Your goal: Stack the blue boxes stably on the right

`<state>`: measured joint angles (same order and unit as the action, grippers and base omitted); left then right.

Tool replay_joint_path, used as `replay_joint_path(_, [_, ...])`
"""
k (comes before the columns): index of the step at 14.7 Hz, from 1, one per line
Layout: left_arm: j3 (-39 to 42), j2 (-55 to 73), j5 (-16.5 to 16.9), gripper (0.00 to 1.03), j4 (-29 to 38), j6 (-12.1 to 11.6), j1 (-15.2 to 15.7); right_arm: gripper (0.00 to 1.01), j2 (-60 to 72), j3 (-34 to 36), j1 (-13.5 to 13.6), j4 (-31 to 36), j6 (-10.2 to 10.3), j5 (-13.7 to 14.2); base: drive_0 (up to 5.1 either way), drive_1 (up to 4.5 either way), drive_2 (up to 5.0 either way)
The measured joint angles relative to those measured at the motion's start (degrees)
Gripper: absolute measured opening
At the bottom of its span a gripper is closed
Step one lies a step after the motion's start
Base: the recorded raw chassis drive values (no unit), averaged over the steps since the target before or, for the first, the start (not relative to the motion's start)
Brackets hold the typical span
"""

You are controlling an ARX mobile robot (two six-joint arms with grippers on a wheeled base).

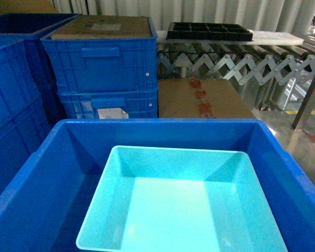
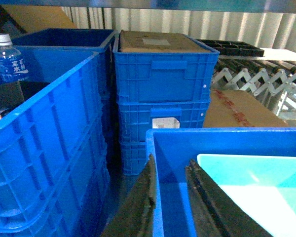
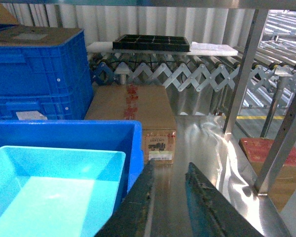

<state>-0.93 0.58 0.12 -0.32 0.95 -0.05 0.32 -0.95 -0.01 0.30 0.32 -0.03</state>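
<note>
Head view: a turquoise tub (image 1: 178, 210) sits inside a large dark blue crate (image 1: 42, 178), filling the centre and lower part of the frame; the tub's far rim lies near the crate's far wall, and its interior shows nothing in it. At 11 o'clock stands a stack of ribbed crates (image 1: 102, 68), the top one covered with cardboard (image 1: 102, 26). At 12 o'clock, beyond the large crate, lies a carton (image 1: 202, 100) with red print, and behind it an expanding roller conveyor (image 1: 236, 65) carries a black compartment tray (image 1: 207, 31).

Left wrist view: the left hand (image 2: 170, 197) has its fingers apart, straddling the large crate's left wall, one finger outside, one inside beside the tub's corner. A water bottle (image 2: 9, 57) stands at 10 o'clock inside another crate.

Right wrist view: the right hand (image 3: 167, 202) has its fingers apart and grips nothing, just beyond the large crate's right wall, above a shiny steel floor (image 3: 207, 148).
</note>
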Motion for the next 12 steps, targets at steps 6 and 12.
replay_joint_path(6, [0.0,0.0,-0.15,1.0,0.11,-0.04,0.0,0.99,-0.04,0.13,0.0,-0.55,0.0,0.0,0.0,0.0,0.0])
replay_joint_path(12, [0.0,0.0,-0.15,0.98,0.11,-0.04,0.0,0.98,-0.04,0.13,0.0,-0.55,0.0,0.0,0.0,0.0,0.0])
